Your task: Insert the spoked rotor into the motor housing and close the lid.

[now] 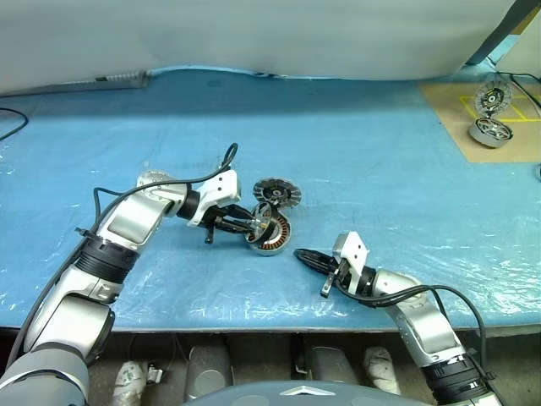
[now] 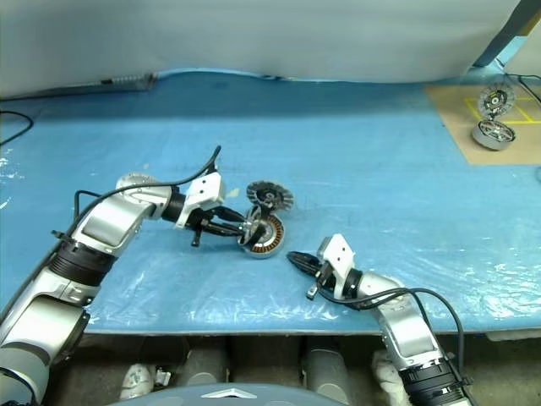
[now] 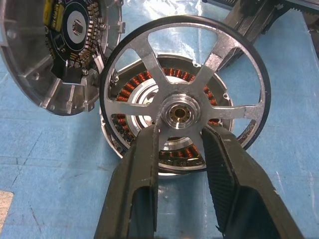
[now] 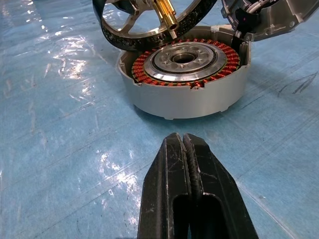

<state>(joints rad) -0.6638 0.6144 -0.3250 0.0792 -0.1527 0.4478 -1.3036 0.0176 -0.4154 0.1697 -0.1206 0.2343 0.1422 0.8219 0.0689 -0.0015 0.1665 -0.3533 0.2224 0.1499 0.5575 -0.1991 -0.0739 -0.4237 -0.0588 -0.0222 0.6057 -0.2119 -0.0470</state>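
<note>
Holding the spoked rotor [image 3: 183, 107] by a spoke near its hub, the left gripper [image 3: 182, 144] has it tilted just above the motor housing [image 4: 185, 82], the two black fingers clamped on either side of the spoke. In the right wrist view the rotor's brass shaft [image 4: 167, 17] points down toward the housing's dark centre bore but sits off to one side of it, and the wheel is clearly not level. The main risk, as I judge it, is lowering it at this tilt: the shaft could miss the bore and scrape the copper windings [image 4: 144, 62], or the rim could catch on the housing wall and jam. Magnetic pull might also snatch the rotor sideways out of a grip this narrow. The lid [image 3: 55, 55] leans just beside the housing, close enough that a nudge could topple it. The right gripper [image 4: 183, 144] rests on the blue table cover [image 1: 355, 144] near the housing, fingers pressed together and holding nothing.
</note>
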